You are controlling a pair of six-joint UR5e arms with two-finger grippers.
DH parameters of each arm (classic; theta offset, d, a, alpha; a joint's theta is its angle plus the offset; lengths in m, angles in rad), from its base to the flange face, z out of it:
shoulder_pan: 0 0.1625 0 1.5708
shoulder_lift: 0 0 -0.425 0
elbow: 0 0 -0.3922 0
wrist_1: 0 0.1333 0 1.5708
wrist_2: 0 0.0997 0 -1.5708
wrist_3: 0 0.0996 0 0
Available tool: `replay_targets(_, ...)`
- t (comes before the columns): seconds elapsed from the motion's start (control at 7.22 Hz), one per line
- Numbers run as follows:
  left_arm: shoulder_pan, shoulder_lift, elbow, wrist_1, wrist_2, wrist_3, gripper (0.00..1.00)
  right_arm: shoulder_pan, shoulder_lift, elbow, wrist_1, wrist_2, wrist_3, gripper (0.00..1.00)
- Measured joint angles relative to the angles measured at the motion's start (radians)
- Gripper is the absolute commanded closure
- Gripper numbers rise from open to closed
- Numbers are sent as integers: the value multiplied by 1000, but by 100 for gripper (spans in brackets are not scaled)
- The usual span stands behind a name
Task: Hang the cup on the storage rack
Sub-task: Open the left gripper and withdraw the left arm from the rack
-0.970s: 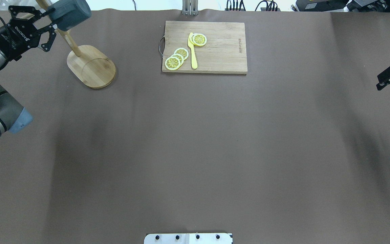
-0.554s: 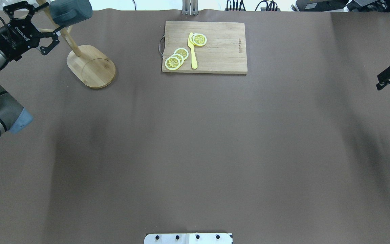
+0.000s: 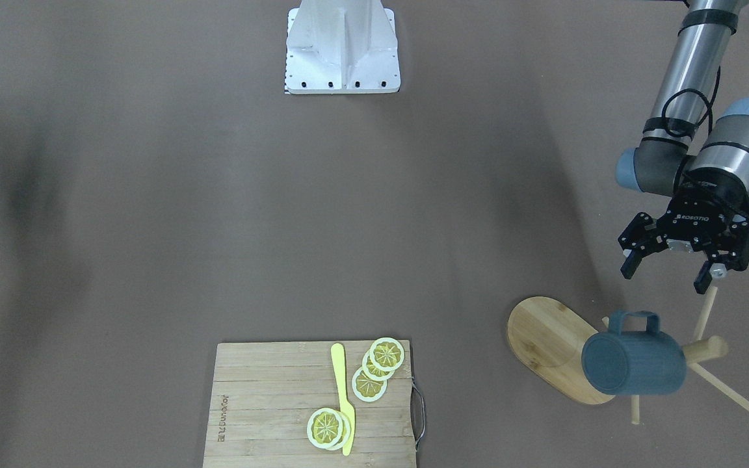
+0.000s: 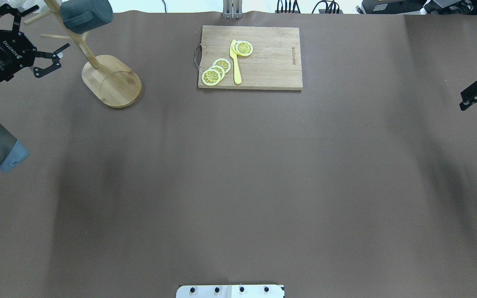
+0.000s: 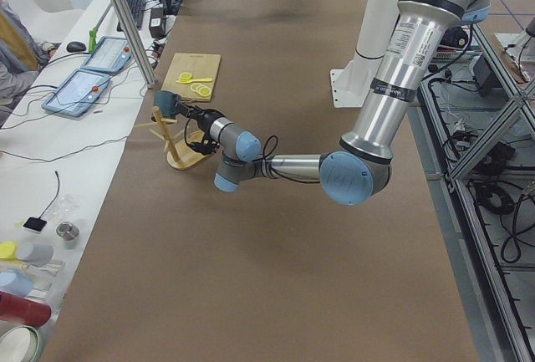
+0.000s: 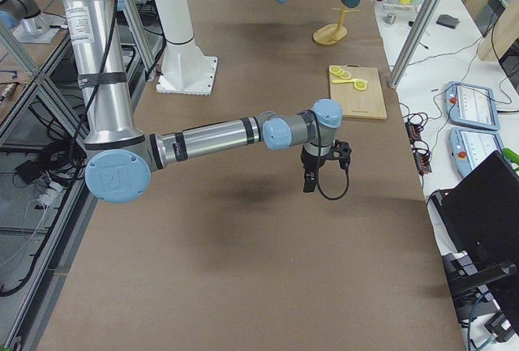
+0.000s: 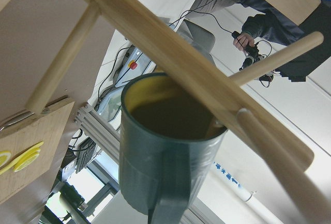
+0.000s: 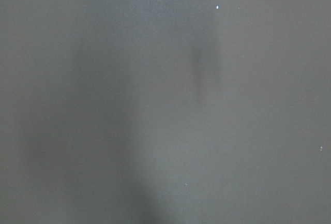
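Note:
The dark teal cup (image 4: 86, 14) hangs with its open mouth over a peg of the bamboo storage rack (image 4: 112, 80) at the table's far left; no gripper touches it. In the front-facing view the cup (image 3: 634, 364) lies on its side over the rack's oval base (image 3: 543, 338). My left gripper (image 4: 50, 29) is open and empty, a short way clear of the cup, and also shows in the front-facing view (image 3: 666, 278). The left wrist view shows the cup's (image 7: 165, 167) yellowish inside behind a peg. My right gripper (image 4: 474, 94) hovers at the right edge; its jaws are open.
A rectangular wooden cutting board (image 4: 271, 62) with lemon slices (image 4: 215, 71) and a yellow knife (image 4: 235, 62) lies at the far middle. The robot's white base plate (image 4: 230, 291) is at the near edge. Brown table cover spreads across the table.
My open left gripper has drawn back from the cup, leftward and away from the rack. The cup stays hanging on the peg. The right arm has not moved.

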Motion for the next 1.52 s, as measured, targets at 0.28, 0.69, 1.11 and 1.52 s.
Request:
replay_targets(0.28,0,72,-74,-14,-1,220,3,0,0,0,0,1,1,0)
replay_targets(0.69,-3,196,-139,-23,-2,675,3,0,4,1,1,1,-1,0)
replay_targets(1.11,-9,262,-152,-6,6,1181,3,0,10,3,2,1,-1,0)
replay_targets(1.52,-28,316,-146,55,26,1545,3,1,11,3,2,-1,-2,0)
